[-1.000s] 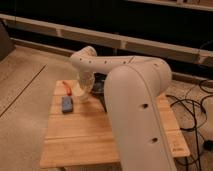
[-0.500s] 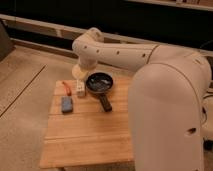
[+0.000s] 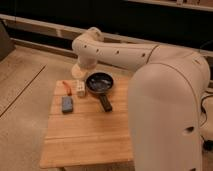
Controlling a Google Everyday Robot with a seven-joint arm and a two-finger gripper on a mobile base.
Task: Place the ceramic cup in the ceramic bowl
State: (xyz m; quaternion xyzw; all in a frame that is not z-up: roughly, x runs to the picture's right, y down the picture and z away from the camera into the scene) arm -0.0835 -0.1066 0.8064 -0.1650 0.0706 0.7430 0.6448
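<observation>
The dark round ceramic bowl (image 3: 100,83) sits at the far middle of the wooden table (image 3: 90,135); nothing shows inside it. My white arm reaches over from the right and bends down to the gripper (image 3: 78,75), which hangs at the table's far edge just left of the bowl. A small white upright object (image 3: 80,89) stands directly below the gripper, touching the bowl's left side. I cannot tell whether it is the ceramic cup or a bottle. No other cream cup shows.
A black oblong bar (image 3: 105,103) lies in front of the bowl. A flat blue block (image 3: 67,104) lies at the left, with a thin orange-red item (image 3: 65,86) behind it. My large arm body (image 3: 165,115) hides the table's right side.
The arm has swung up and away from over the table, uncovering the bowl and bar. The gripper has settled above the small white object.
</observation>
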